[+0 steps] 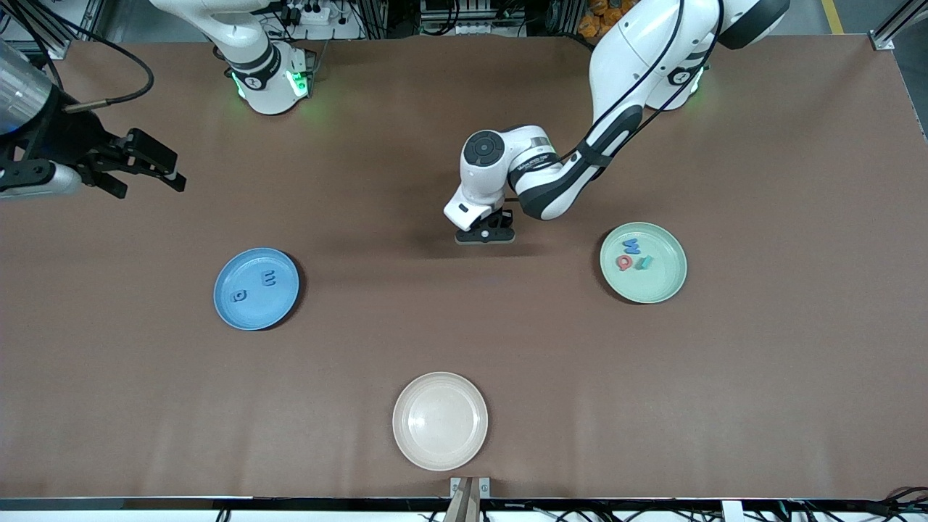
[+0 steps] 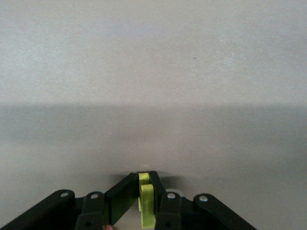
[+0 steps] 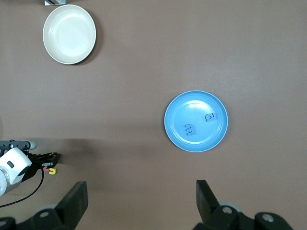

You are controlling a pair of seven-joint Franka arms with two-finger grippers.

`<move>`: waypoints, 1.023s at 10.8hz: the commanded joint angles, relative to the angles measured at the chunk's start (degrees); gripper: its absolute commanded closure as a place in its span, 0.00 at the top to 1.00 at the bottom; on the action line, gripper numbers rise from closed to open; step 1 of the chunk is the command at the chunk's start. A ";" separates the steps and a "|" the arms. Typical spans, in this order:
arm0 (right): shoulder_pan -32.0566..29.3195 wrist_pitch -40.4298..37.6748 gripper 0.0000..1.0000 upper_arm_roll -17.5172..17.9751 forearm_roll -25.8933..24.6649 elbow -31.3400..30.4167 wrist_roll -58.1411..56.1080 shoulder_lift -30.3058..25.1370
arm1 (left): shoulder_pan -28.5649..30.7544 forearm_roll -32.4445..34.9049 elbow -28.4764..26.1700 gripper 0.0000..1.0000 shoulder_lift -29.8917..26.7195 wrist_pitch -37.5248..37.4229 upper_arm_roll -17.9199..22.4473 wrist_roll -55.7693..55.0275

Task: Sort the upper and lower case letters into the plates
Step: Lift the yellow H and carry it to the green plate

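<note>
Fingers of left gripper point(image 2: 144, 191) pinch small flat yellow letter piece point(image 2: 146, 203) edgewise at table level; piece likely light, stiff. Right gripper point(image 3: 139, 201) waits, fingers spread.

Even bright overhead light; left wrist view washed-out

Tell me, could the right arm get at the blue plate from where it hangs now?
Probably yes: the right gripper hangs open near its end of the table, the blue plate lies close by, and nothing stands between them.
</note>
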 commanded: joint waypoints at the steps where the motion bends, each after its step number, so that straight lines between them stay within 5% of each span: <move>1: 0.40 -0.51 1.00 0.33 1.21 0.69 0.41 0.74 | 0.70 0.74 -0.45 0.17 -0.78 -1.60 -0.48 0.82; 3: 0.31 -0.59 1.00 0.24 1.21 0.69 -0.11 0.74 | 0.70 0.74 -0.45 0.17 -0.69 -1.60 -0.48 1.00; 7: 0.31 -0.68 1.00 0.41 1.21 0.69 0.50 0.57 | 1.32 -0.05 -0.45 0.00 -1.22 -2.74 -0.66 1.09; 11: 0.13 -0.77 1.00 1.65 1.21 0.61 0.41 0.48 | 2.36 -3.37 -0.28 0.00 -2.97 -4.85 -1.19 4.06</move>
